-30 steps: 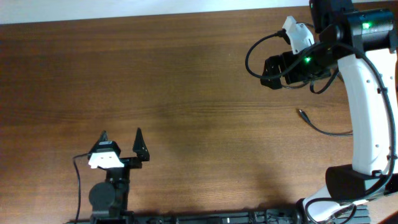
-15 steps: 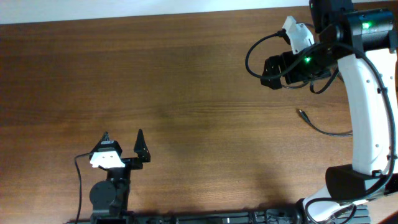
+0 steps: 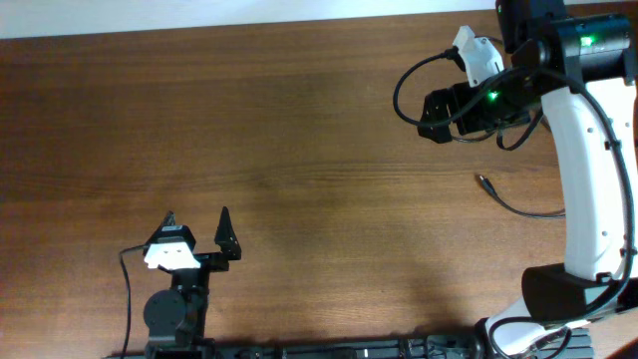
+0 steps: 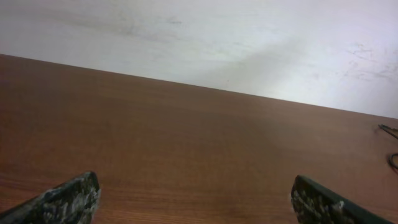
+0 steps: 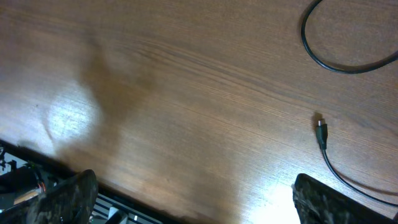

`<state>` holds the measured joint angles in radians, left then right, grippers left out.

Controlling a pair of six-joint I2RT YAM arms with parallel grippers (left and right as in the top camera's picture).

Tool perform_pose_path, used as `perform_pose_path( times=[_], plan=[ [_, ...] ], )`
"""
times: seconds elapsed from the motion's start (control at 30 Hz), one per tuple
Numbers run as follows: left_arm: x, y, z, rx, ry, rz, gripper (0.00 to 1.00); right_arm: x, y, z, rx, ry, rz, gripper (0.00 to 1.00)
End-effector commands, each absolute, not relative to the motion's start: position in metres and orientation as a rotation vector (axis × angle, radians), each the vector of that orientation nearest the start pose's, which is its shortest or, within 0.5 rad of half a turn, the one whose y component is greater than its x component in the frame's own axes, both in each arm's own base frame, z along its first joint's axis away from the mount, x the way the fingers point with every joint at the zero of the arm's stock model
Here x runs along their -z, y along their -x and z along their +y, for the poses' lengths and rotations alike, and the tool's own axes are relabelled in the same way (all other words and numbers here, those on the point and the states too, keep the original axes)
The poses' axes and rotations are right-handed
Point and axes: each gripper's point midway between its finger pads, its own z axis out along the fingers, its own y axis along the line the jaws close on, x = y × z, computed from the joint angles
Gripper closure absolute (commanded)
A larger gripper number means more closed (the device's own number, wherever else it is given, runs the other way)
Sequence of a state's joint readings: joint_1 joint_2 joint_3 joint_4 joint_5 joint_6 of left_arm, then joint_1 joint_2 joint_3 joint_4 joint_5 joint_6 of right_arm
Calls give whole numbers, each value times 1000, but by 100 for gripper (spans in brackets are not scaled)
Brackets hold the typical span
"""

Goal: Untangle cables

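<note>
1. The overhead view alone shows both arms together. The left gripper (image 3: 195,221) sits at the lower left of the frame with its fingers spread wide and nothing between them. The right gripper (image 3: 436,108) is at the upper right, seen from above as a dark block, so its fingers cannot be made out there.
2. The right wrist view settles that: the two fingertips (image 5: 68,196) stand at opposite lower corners, wide apart and holding nothing.
3. In the overhead view a cable (image 3: 484,182) lies at the right of the frame, below the right gripper. Its plug end points up-left and its cord curves away under the white arm.
4. The right wrist view shows the plug (image 5: 321,127) more closely, at right of centre, with the cord running to the lower right edge. A thicker black loop (image 5: 336,64) fills the upper right; I cannot tell whether it is a cable or arm wiring.
5. The left wrist view shows mostly bare wood between its wide fingers, with thin dark lines at the right edge too small to name.
6. The table (image 3: 299,150) is dark brown wood grain with glare patches. A pale, scuffed wall (image 4: 186,37) rises behind its far edge.
</note>
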<state>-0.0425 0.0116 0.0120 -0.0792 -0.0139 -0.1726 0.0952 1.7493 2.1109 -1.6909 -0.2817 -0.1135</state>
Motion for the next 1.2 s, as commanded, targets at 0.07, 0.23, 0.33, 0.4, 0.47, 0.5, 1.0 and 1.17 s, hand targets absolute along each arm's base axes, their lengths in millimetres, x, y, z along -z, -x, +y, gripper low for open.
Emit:
perform_pose_path(
  times=[0.07, 0.23, 0.33, 0.4, 0.47, 0.5, 1.0, 1.17],
  plan=[
    [-156, -246, -9, 158, 109, 1650, 1, -290, -322, 82, -414, 371, 2826, 1],
    [-156, -246, -9, 158, 109, 1650, 1, -290, -322, 82, -414, 371, 2826, 1],
    [-156, -246, -9, 158, 109, 1650, 1, -290, -322, 82, -414, 371, 2826, 1],
    [-156, -246, -9, 158, 109, 1650, 1, -290, -322, 82, -413, 371, 2826, 1],
    [-156, -246, -9, 158, 109, 1650, 1, -290, -322, 82, -414, 371, 2826, 1],
    [-156, -246, -9, 158, 109, 1650, 1, -290, -322, 82, -414, 371, 2826, 1],
    [-156, -246, -9, 158, 109, 1650, 1, -286, -325, 77, -369, 365, 2843, 1],
    [-156, -246, -9, 158, 109, 1650, 1, -284, -326, 68, -292, 357, 2853, 1]
  ],
)
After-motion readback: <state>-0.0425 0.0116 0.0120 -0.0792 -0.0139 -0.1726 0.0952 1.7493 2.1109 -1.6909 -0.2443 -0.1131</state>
